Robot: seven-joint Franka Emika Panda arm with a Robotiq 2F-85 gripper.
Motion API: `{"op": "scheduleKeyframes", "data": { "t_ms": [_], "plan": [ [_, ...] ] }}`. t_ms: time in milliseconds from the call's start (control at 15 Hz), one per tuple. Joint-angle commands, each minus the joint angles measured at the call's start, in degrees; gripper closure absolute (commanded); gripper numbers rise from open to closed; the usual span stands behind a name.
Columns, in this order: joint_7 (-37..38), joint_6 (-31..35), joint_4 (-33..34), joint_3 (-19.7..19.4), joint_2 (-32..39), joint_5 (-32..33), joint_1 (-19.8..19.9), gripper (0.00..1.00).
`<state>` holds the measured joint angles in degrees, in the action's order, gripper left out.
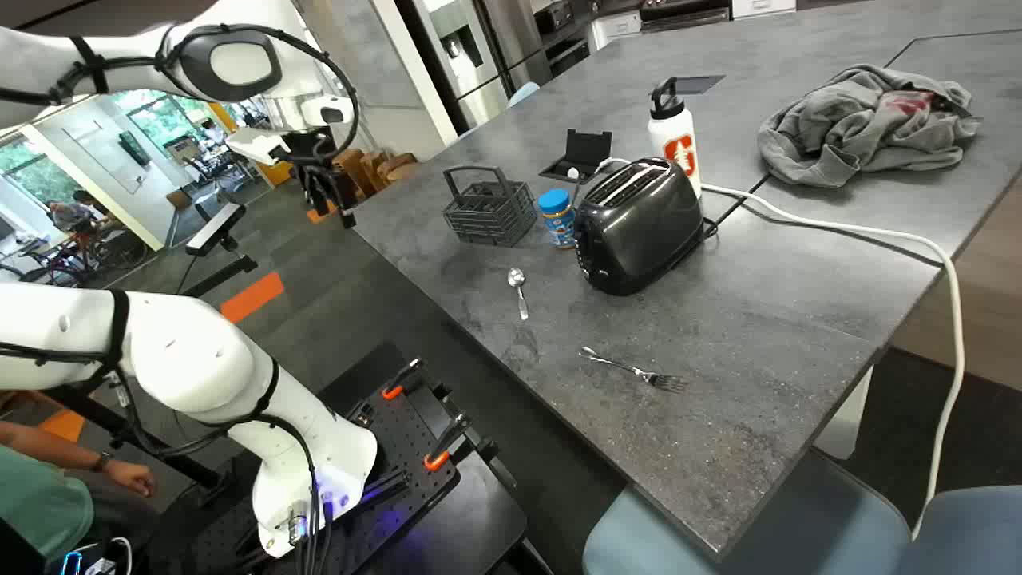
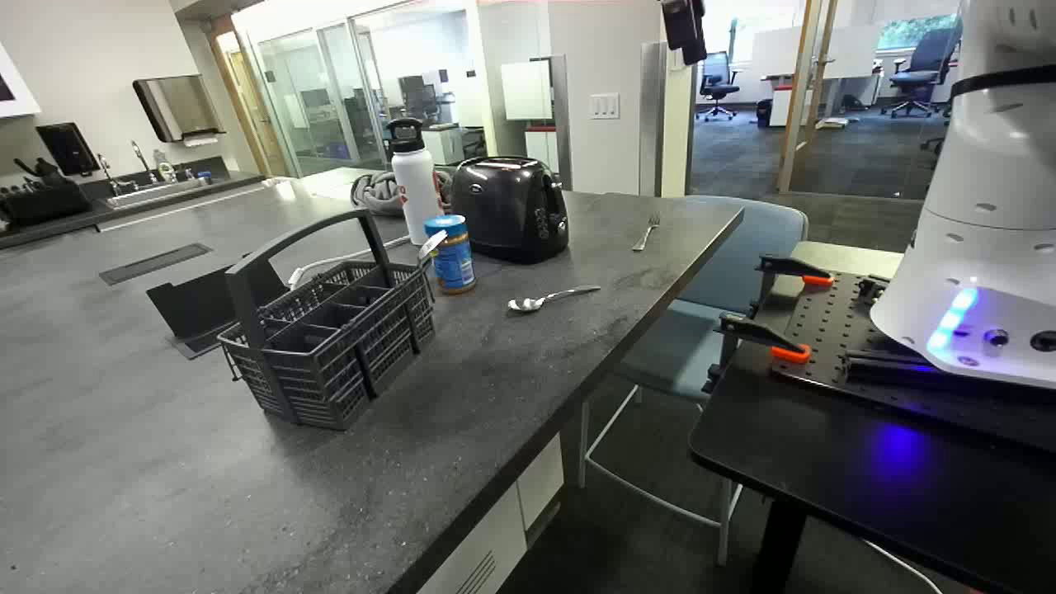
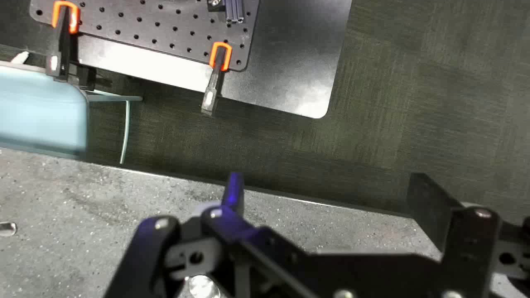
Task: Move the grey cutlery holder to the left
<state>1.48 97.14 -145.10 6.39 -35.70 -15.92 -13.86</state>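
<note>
The grey cutlery holder point(image 1: 493, 220) is a dark grey mesh basket with a raised handle and open compartments. It stands upright on the counter in both exterior views, with its near long side point(image 2: 355, 363) facing the counter edge. It does not show in the wrist view. My gripper point(image 1: 331, 206) hangs high in an exterior view, well above counter height and apart from the holder. In the wrist view the two fingers point(image 3: 327, 180) are wide apart with nothing between them. The counter edge and the floor show below them.
Beside the holder stand a blue-lidded jar point(image 1: 556, 217), a black toaster point(image 1: 639, 228) and a white bottle point(image 2: 419, 194). A spoon point(image 2: 549, 300) and a fork point(image 1: 635, 370) lie near the counter edge. A black flip-up lid point(image 1: 587, 150) stands behind. A grey cloth point(image 1: 862, 132) lies farther off.
</note>
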Motion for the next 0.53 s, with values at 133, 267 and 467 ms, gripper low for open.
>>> {"op": "scheduleKeyframes", "data": {
  "t_ms": [133, 267, 467],
  "plan": [
    [-0.5, -0.4, 0.2, 0.9, 0.0, -0.4, 1.2, 0.0],
    [-0.7, -0.1, 1.1, 1.4, 0.9, 0.0, 1.0, 0.0],
    [2.5, 4.2, 4.2, 3.9, 4.7, -1.8, 0.6, 0.0]
  ]
}}
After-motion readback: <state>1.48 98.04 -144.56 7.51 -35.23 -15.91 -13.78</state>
